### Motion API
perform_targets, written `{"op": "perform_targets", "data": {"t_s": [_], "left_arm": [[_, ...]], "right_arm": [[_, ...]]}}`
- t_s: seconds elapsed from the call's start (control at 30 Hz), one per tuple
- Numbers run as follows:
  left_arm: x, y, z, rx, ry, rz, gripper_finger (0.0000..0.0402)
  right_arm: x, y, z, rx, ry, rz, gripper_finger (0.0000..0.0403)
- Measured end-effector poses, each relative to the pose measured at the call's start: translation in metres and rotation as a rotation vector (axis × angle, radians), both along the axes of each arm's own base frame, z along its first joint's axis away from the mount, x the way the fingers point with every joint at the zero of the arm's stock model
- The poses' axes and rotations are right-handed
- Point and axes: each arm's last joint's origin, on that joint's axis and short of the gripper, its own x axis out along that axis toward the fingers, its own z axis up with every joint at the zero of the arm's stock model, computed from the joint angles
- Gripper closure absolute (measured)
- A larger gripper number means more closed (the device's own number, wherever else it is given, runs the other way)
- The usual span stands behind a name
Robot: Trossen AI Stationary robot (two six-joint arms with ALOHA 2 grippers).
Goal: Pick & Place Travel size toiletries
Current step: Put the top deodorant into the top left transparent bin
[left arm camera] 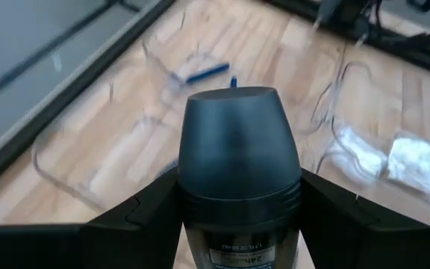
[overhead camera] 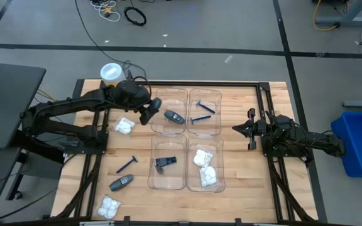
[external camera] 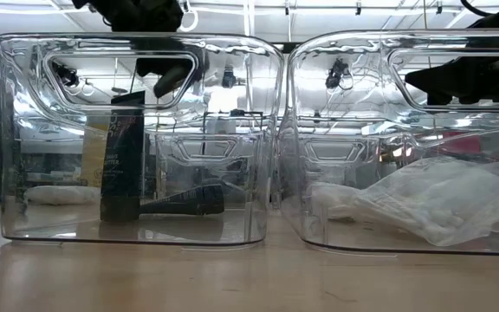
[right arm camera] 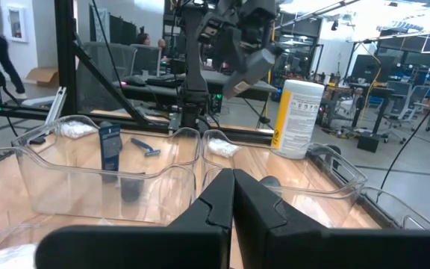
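High view shows the left gripper (overhead camera: 148,113) at the far-left tray (overhead camera: 184,94), its fingers (left arm camera: 136,217) clamped on a dark grey tube (left arm camera: 239,172) held above the tray's left edge. Another grey tube (overhead camera: 174,117) lies inside that tray, two blue razors (overhead camera: 202,113) in the tray to its right. A white packet (overhead camera: 124,126), a third razor (overhead camera: 127,164) and a third tube (overhead camera: 121,182) lie on the table (overhead camera: 237,182) at left. The right gripper (overhead camera: 239,129) waits at right, fingers together.
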Motion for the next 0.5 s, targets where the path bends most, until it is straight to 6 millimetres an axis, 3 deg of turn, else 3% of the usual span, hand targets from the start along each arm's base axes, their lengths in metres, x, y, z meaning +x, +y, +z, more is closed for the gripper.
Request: {"op": "perform_targets", "data": {"t_s": [0.5], "left_arm": [[0.0081, 0.0026, 0.0037, 0.076, -0.115, -0.035, 0.0179]], "right_arm": [[0.0000, 0.0000, -0.0001, 0.000, 0.000, 0.000, 0.0389]]}}
